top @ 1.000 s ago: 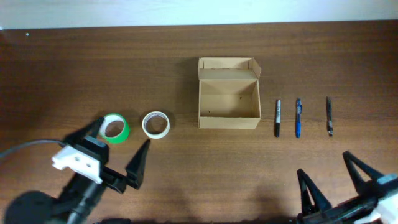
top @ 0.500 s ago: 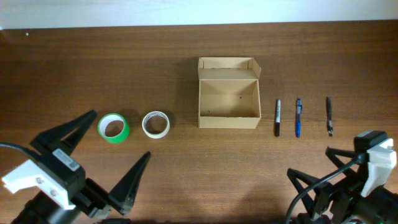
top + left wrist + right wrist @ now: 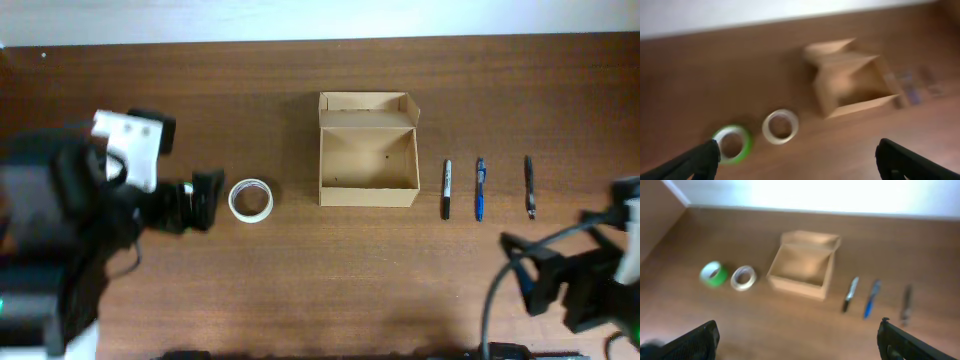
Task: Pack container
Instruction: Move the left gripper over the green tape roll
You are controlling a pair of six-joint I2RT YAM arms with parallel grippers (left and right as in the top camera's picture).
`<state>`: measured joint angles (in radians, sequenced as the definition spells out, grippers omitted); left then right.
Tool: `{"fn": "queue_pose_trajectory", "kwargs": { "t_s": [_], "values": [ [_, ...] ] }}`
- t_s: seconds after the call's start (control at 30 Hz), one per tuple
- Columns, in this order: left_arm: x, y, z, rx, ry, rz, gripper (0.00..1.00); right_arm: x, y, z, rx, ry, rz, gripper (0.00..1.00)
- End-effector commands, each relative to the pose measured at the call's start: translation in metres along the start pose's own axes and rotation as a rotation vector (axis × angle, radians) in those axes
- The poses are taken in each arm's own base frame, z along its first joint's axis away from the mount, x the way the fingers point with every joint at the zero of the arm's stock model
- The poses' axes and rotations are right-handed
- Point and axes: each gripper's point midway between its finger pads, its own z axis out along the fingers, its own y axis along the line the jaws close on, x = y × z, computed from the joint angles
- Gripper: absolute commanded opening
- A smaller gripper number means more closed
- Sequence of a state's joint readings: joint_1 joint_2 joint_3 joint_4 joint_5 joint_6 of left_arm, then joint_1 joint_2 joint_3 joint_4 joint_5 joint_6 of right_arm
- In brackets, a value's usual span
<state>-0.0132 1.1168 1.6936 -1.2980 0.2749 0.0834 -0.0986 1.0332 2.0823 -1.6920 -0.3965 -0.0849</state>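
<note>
The container [image 3: 368, 160] is an open tan cardboard box at the table's middle, its flap lid folded back, with nothing inside. It also shows in the left wrist view [image 3: 850, 82] and the right wrist view [image 3: 802, 272]. My left gripper [image 3: 203, 200] is open and empty, raised over the green tape roll [image 3: 732, 144], which the arm hides from overhead. A white tape roll [image 3: 250, 200] lies just right of it. My right gripper [image 3: 530, 275] is open and empty, raised at the front right, well short of the pens.
Right of the box lie a black marker [image 3: 447, 189], a blue pen [image 3: 480, 188] and a dark pen [image 3: 529, 186], side by side. The table's far edge meets a pale wall [image 3: 300, 15]. Both wrist views are blurred.
My left arm has swung from the front left corner up over the green tape roll, hiding it from overhead. My right arm has shifted right and back. Nothing on the table moved.
</note>
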Motion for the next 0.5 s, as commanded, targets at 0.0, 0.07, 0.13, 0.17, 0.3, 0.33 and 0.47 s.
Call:
{"fn": "queue_pose_trajectory", "kwargs": {
  "t_s": [0.0, 0.07, 0.13, 0.17, 0.3, 0.33, 0.47],
  "values": [
    [0.003, 0.05, 0.022, -0.238, 0.104, 0.008, 1.0, -0.021, -0.016, -0.032, 0.164, -0.118, 0.002, 0.99],
    [0.004, 0.068, 0.038, -0.306, 0.155, 0.005, 1.0, -0.029, -0.017, -0.038, 0.18, -0.147, -0.006, 0.99],
    [0.007, 0.082, 0.051, -0.358, 0.202, 0.004, 1.0, -0.031, -0.018, -0.038, 0.185, -0.15, -0.007, 0.99],
    [0.01, 0.087, 0.059, -0.37, 0.231, 0.004, 0.99, -0.031, -0.019, -0.037, 0.187, -0.146, -0.006, 0.99],
    [0.021, 0.103, 0.093, -0.392, 0.34, -0.005, 0.99, -0.033, -0.022, -0.029, 0.185, -0.124, 0.005, 0.99],
    [0.022, 0.109, 0.1, -0.407, 0.351, -0.01, 0.99, -0.034, -0.023, -0.028, 0.185, -0.121, 0.006, 0.99],
    [0.031, 0.139, 0.131, -0.426, 0.409, -0.064, 0.99, -0.034, -0.023, -0.027, 0.185, -0.12, 0.007, 0.99]
  ]
}}
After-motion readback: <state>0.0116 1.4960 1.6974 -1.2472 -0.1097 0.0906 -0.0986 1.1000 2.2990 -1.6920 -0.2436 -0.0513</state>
